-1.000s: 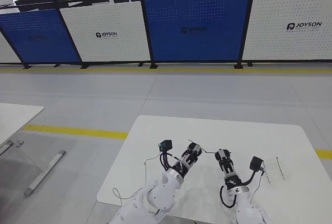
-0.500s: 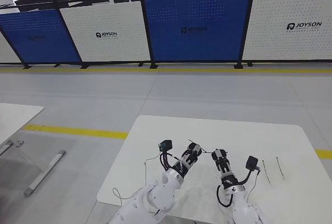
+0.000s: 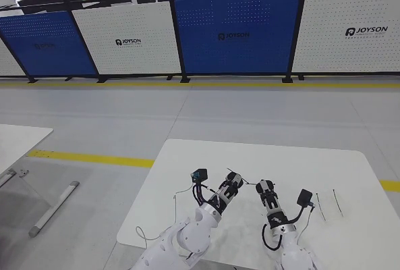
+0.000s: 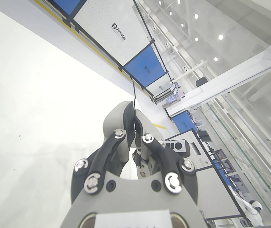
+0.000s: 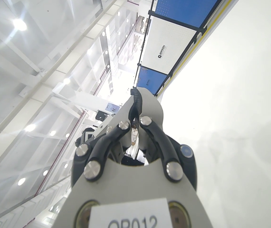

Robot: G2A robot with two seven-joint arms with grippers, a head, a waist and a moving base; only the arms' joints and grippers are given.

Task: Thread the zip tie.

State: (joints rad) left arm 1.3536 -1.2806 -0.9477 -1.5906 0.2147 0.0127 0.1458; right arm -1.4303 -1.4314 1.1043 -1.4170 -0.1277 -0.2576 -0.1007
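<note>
Above the white table [image 3: 186, 169], left gripper [image 4: 133, 113] clenched on the black zip tie [image 4: 134, 91], strap jutting past its fingertips [image 4: 124, 107], right gripper [image 5: 137, 100] clamped on the other end.

Quick tally: three zip ties on show, with one held zip tie [image 3: 243, 180] pinched at both ends and two loose zip ties [image 3: 320, 206] [image 3: 336, 202] lying side by side on the bench [image 3: 287, 155]. Two pincers, the left pincer [image 3: 235, 179] and the right pincer [image 3: 263, 185], each clamped on that single strand. One white bench under it all, one second table [image 3: 11, 138] off at the edge, and two blue panels [image 3: 48, 40] [image 3: 237, 34] behind.
</note>
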